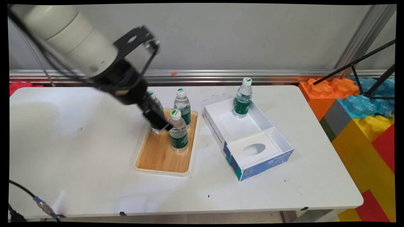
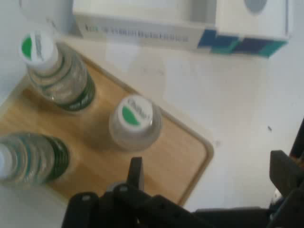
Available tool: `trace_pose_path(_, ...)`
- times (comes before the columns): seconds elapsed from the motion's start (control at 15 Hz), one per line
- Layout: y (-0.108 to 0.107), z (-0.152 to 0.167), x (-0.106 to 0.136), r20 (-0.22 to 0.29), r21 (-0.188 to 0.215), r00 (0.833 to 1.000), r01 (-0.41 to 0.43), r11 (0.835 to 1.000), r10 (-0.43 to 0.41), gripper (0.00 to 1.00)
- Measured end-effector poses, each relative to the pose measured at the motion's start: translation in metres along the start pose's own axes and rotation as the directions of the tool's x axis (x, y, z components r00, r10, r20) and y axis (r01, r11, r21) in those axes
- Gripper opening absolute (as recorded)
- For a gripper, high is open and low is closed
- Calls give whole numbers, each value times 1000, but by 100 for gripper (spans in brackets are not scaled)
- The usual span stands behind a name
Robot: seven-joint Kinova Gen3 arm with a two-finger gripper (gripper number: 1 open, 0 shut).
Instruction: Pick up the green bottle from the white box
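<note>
A: Where is the black two-finger gripper (image 1: 157, 121), and how do its fingers stand?

B: It hangs high over the wooden tray with the cream rim (image 1: 148, 166), toward the tray's near end. From the hand's camera the fingers (image 2: 135, 172) stand spread apart with nothing between them.

A: What is closest to it?

B: Three clear plastic water bottles with green labels and white-and-green caps, all upright on the tray. The near bottle (image 1: 178, 130) stands lower than the fingertips, on their right in the main view. The far-left bottle (image 1: 157, 108) is partly hidden behind the gripper, but they do not touch. The far-right bottle (image 1: 182, 105) stands behind the near one.

A: And beyond the tray?

B: To the right on the white table (image 1: 79, 151) lies an open white cardboard box with blue sides (image 1: 249, 138). A fourth bottle of the same kind (image 1: 242, 98) stands upright in its large far compartment; the near part holds a white insert with an oval hole (image 1: 253, 149). Big orange, blue and yellow toy bricks (image 1: 363, 107) stand past the table's right end.
</note>
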Motion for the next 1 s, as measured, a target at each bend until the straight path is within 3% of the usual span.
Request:
trace_pose_path(0.27, 7, 6, 51, -46, 74, 999, 30, 997, -27, 100)
trace_pose_path(0.47, 2, 34, 87, -89, 111, 995, 42, 993, -32, 100)
trace_pose_path(1.0, -11, 131, 136, -160, 113, 987, 27, 993, -8, 100)
